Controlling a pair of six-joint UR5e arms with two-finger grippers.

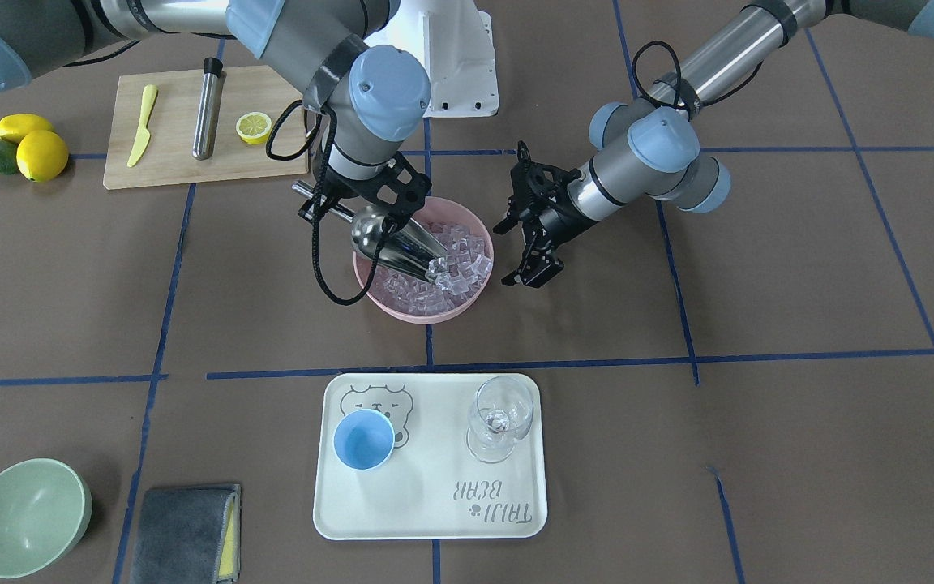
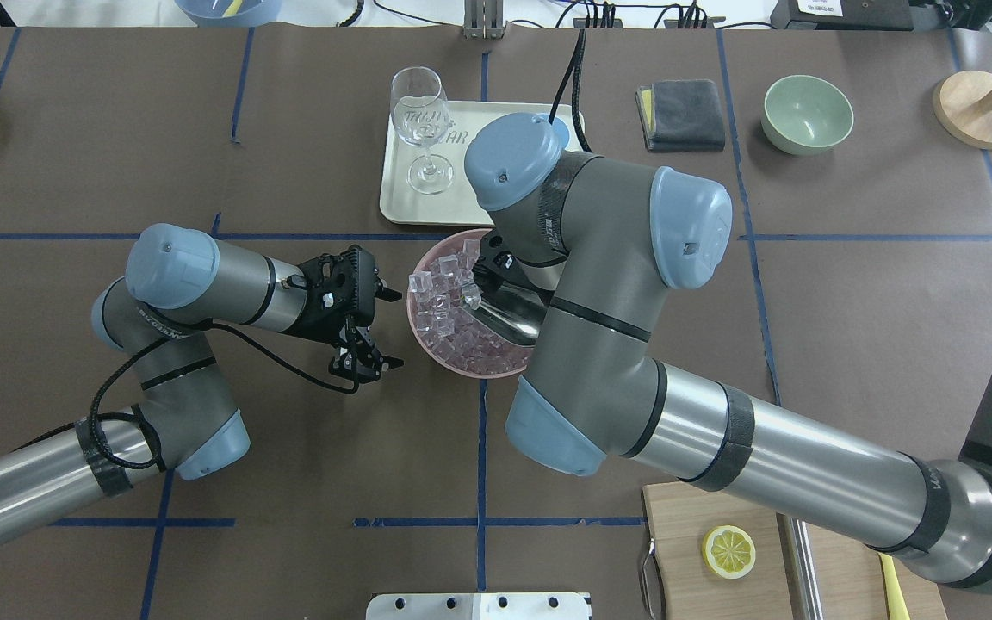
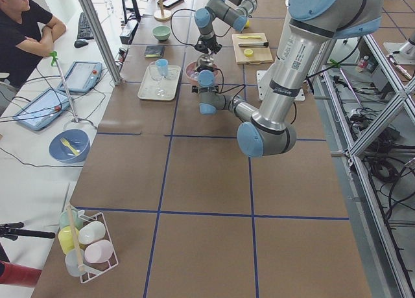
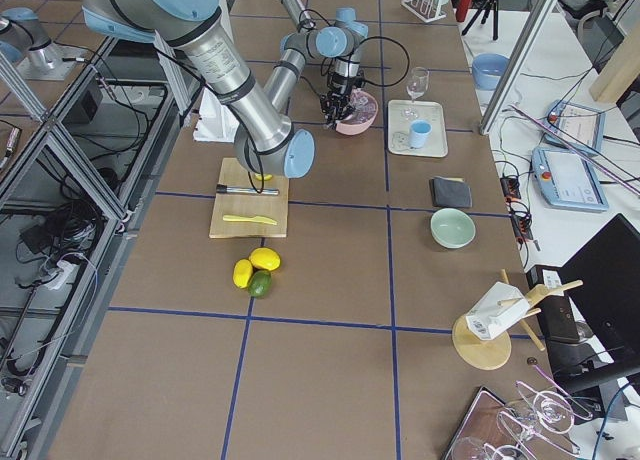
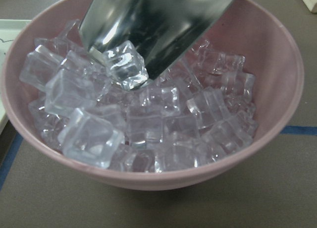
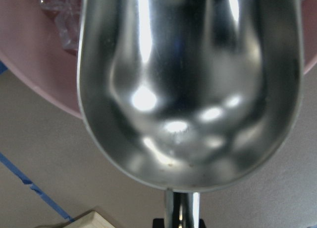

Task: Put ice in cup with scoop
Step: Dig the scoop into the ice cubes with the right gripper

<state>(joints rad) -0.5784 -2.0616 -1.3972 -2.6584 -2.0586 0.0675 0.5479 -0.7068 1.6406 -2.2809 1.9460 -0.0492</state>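
Front view: the right gripper [image 1: 345,212] pinches the thin bar handle of the shiny steel scoop [image 1: 398,243], its trough nosed into clear glassy ice cubes [image 1: 443,276] in a pink bowl [image 1: 422,316]. The small light-blue cup [image 1: 363,439] stands well apart on a cream tray [image 1: 434,519].

Overhead: the left gripper [image 2: 367,357] hovers beside the bowl; its fingers stand wide open.

Left wrist: the cubes look slick and loose, likely to roll off, so I'd keep that rigid scoop level, held by its handle.

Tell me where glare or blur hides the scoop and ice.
Right wrist view: scoop fills the frame with bright glare spots, ice at the top edge blurred. Left wrist view: ice sharp, scoop streaked with reflections. Front-facing view: one highlight on the scoop, otherwise sharp.
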